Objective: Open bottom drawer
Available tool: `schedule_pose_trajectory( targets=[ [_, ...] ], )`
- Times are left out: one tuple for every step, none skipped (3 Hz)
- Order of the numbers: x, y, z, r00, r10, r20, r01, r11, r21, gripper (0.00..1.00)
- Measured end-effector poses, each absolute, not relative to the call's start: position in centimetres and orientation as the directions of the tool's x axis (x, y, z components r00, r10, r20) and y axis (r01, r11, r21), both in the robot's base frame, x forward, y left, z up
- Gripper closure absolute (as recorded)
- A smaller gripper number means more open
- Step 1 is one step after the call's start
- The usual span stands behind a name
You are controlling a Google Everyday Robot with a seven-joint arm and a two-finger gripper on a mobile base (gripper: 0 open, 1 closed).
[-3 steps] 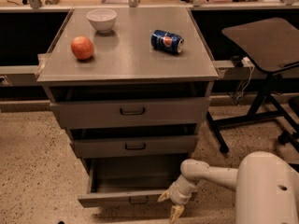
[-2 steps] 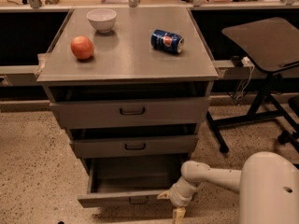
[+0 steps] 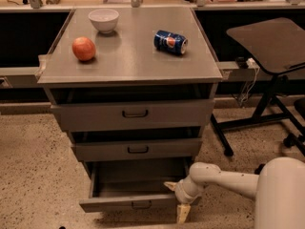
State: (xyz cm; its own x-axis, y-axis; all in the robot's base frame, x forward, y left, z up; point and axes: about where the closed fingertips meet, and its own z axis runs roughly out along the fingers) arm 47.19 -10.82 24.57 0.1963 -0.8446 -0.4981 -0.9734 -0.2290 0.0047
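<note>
the bottom drawer [image 3: 114, 205] is seen pulled out at the foot of the cabinet [image 3: 128, 61], lowest of 3. its front's long axis is laid left to right, handle [image 3: 141, 204] faced toward the camera. the gripper [image 3: 176, 199] is set at the front's right end, jaws spread apart, 1 finger inside, 1 outside.

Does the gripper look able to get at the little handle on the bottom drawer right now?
Probably yes. The gripper sits low by the right end of the bottom drawer, which is pulled out, and nothing stands between it and the handle at the front's centre.
</note>
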Motion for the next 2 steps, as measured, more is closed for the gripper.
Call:
schedule_pose_trajectory(
  targets=[
    [50.0,-10.5,21.6,0.148,-0.856,-0.495,-0.987,-0.155,-0.027,0.0],
    [50.5,-9.6,18.9,0.127,-0.853,-0.506,-0.989,-0.144,-0.005,0.0]
  ],
)
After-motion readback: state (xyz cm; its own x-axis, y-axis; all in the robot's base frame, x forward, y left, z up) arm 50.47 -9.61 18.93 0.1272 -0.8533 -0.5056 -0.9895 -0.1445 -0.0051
